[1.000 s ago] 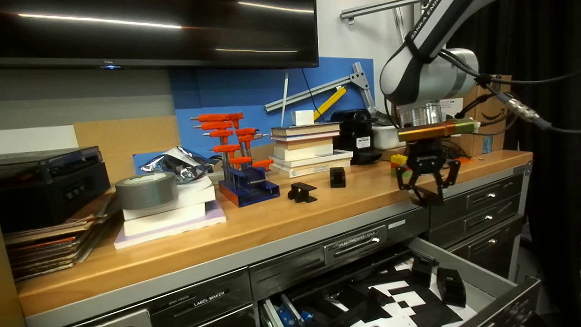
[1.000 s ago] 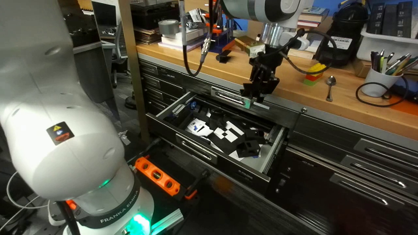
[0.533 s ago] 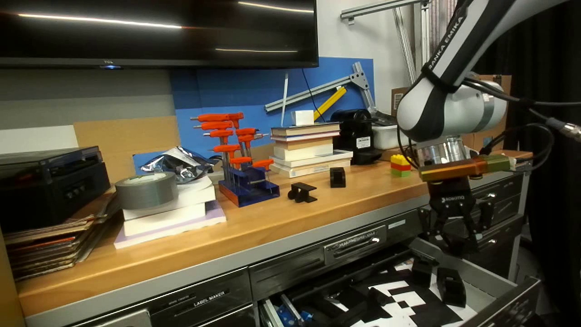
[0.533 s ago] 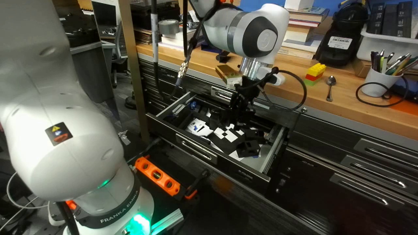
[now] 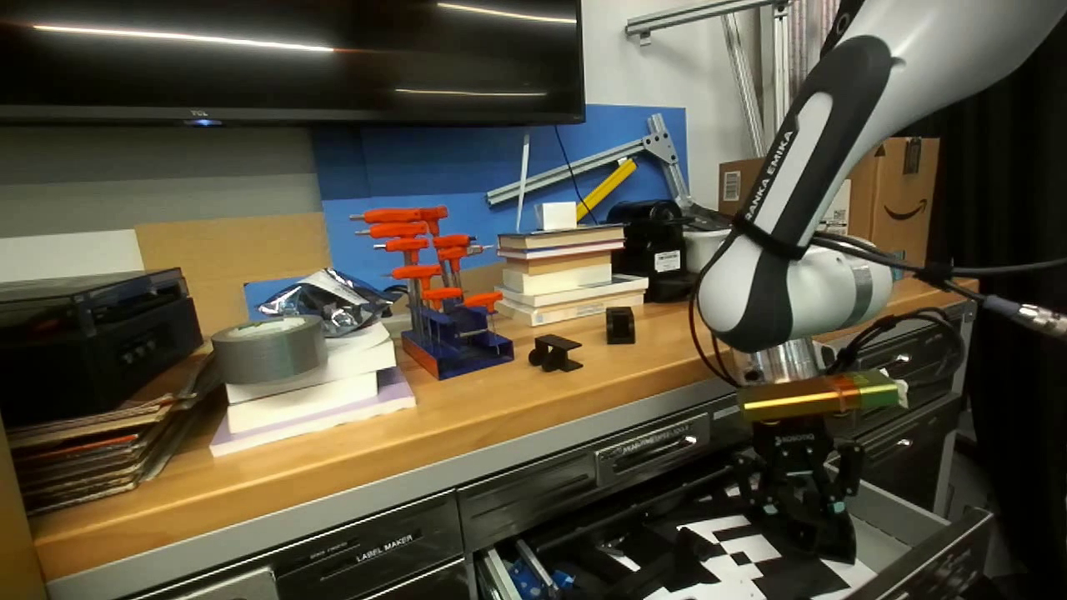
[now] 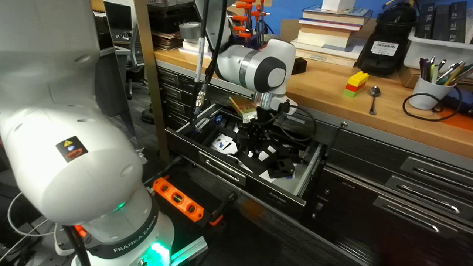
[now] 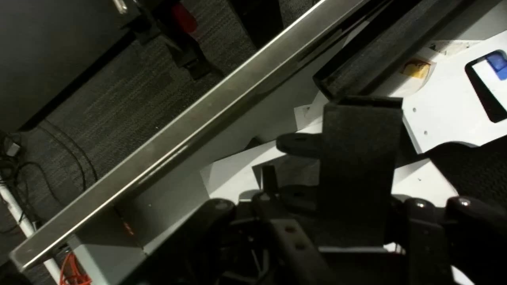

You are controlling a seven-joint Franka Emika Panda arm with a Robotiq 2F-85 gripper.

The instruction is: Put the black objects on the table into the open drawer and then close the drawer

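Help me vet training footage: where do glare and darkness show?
In an exterior view, light streaks reflect off the TV; in an exterior view, green glow washes out part of the base; in the wrist view, the black piece sinks into darkness lower down.

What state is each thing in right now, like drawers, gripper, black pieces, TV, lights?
Wide drawer, open.
Drawer above it, shut.
Gripper, over the wide drawer, shut on a black piece.
Two black pieces, on the table.
Two more black pieces, in the drawer.
TV, screen dark, blue light on.
Base light, lit green.
Pen cup, upright, holding pens.
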